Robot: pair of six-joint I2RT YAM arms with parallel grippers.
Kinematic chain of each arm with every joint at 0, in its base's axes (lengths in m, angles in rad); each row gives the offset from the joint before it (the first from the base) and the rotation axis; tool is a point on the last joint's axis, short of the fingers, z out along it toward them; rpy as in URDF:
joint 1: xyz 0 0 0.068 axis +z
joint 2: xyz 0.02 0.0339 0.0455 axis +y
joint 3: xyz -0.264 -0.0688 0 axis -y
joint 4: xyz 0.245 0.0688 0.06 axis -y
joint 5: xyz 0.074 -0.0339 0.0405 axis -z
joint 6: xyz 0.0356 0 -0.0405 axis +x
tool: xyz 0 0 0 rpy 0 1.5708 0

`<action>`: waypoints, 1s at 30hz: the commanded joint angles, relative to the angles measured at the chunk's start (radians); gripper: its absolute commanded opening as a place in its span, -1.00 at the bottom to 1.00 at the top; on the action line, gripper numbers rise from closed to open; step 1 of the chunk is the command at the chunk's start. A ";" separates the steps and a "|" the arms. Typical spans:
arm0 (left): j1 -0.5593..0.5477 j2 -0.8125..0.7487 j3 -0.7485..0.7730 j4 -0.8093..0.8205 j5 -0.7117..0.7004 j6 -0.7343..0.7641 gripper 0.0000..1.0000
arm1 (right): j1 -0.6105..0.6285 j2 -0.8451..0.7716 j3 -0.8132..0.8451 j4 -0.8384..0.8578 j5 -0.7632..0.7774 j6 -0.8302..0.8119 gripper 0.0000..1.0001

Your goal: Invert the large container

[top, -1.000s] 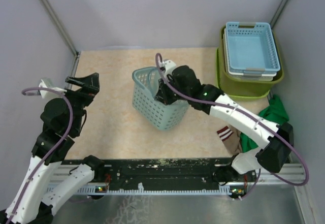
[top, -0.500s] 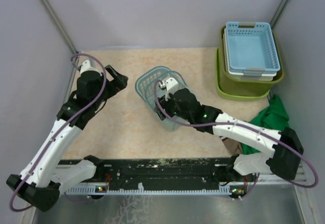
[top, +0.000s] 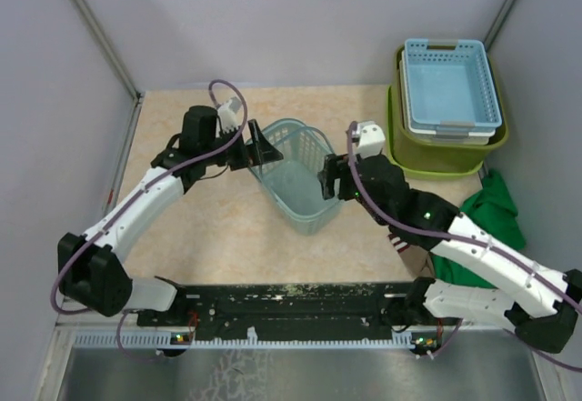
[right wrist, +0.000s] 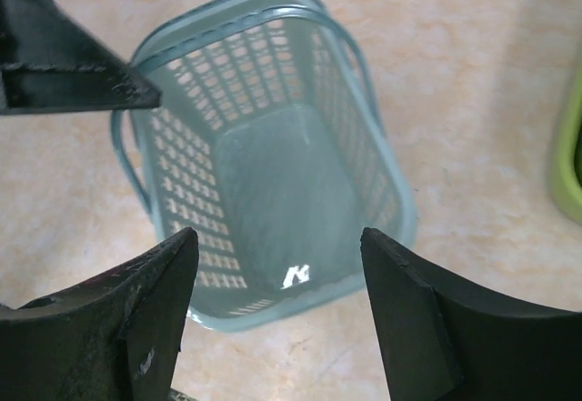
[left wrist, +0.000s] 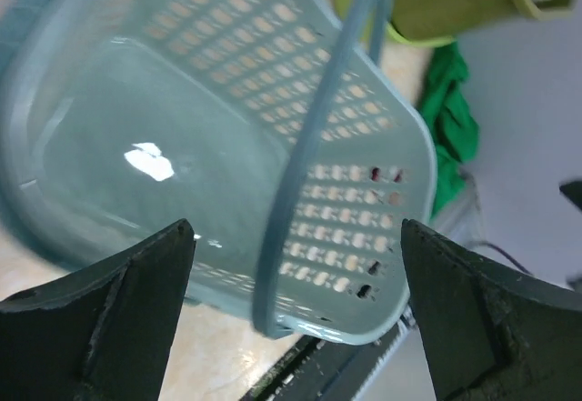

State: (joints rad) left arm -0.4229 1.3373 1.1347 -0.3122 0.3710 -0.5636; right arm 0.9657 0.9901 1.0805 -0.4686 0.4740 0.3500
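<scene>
A lime-green tub with smooth walls stands upright at the back right with a white basket (top: 455, 131) and a blue basket (top: 450, 83) nested in it. Its edge shows in the left wrist view (left wrist: 436, 1) and in the right wrist view (right wrist: 568, 155). Both grippers are at the large container, a teal perforated basket (top: 296, 174) in the table's middle, away from the tub. My left gripper (top: 259, 146) is open at the basket's left rim; the basket's handle (left wrist: 309, 165) shows between its fingers, untouched. My right gripper (top: 329, 181) is open beside the basket's right side, above it (right wrist: 277, 237).
A green cloth (top: 496, 210) and a striped cloth (top: 405, 237) lie at the right, in front of the tub. The black rail (top: 291, 296) runs along the near edge. Grey walls close the left, back and right sides.
My right gripper opened, let go of the teal basket and drew back to the right. The basket went from tilted to standing upright. My left arm swung in to the basket's left rim.
</scene>
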 commanded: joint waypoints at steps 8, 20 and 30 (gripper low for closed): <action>-0.239 0.036 0.052 0.233 0.617 0.108 0.99 | -0.088 -0.297 0.096 -0.195 0.388 0.098 0.46; -0.271 -0.100 0.186 -0.052 0.175 0.273 0.99 | -0.088 -0.255 0.140 -0.160 0.214 -0.083 0.50; -0.228 -0.118 0.113 -0.154 -0.120 0.149 0.99 | -0.092 -0.048 0.083 -0.178 -0.122 -0.132 0.52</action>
State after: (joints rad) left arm -0.6498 1.1919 1.2850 -0.4019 0.3870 -0.3496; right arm 0.8852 0.8539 1.1687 -0.6376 0.5377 0.2596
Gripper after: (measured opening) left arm 0.996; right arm 0.754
